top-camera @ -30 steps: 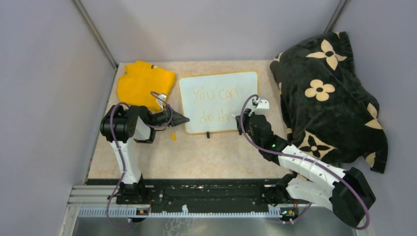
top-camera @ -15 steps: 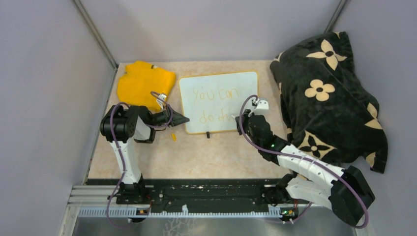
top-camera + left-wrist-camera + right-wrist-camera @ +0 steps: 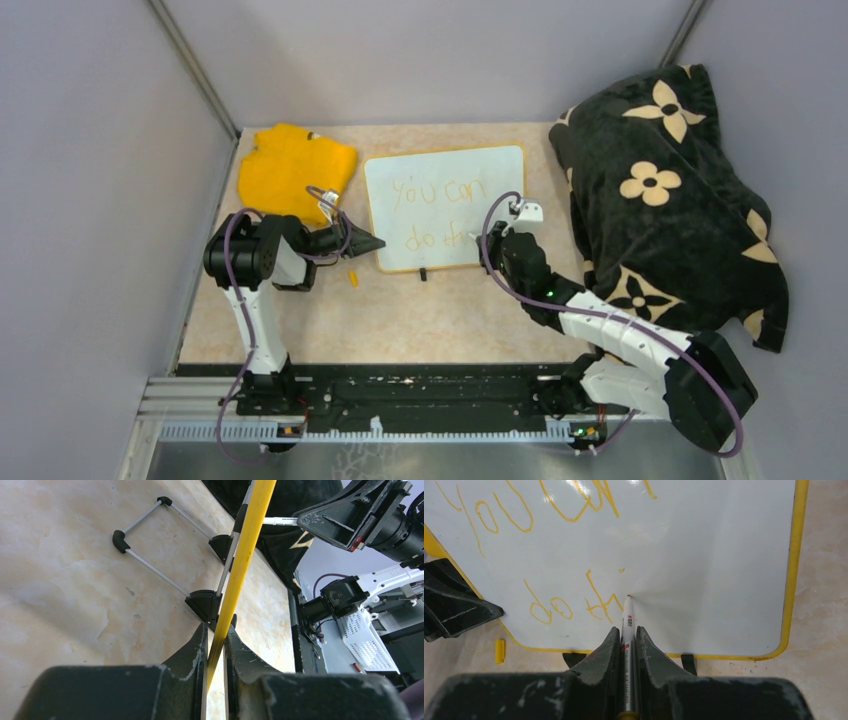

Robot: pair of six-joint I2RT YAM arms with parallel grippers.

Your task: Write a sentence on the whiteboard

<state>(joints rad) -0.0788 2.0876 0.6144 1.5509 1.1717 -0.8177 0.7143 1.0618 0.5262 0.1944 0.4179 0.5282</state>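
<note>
The whiteboard (image 3: 480, 165) stands in the middle of the table, white with a yellow rim (image 3: 791, 570). The sentence (image 3: 437, 192) in yellow reads "you can" above "do th" (image 3: 574, 602). My right gripper (image 3: 489, 243) is shut on a white and silver marker (image 3: 627, 630), whose tip touches the board just right of the "h". My left gripper (image 3: 375, 243) is shut on the board's yellow rim (image 3: 245, 555) on the left edge, just above its lower left corner. The board's black feet and wire stand (image 3: 150, 570) show in the left wrist view.
A yellow cloth (image 3: 295, 168) lies left of the board. A yellow marker cap (image 3: 353, 278) lies near the board's lower left corner, also in the right wrist view (image 3: 499, 650). A black blanket with cream flowers (image 3: 670, 190) fills the right side.
My right gripper with the marker has shifted slightly left and down along the second line. The left arm and board have not moved.
</note>
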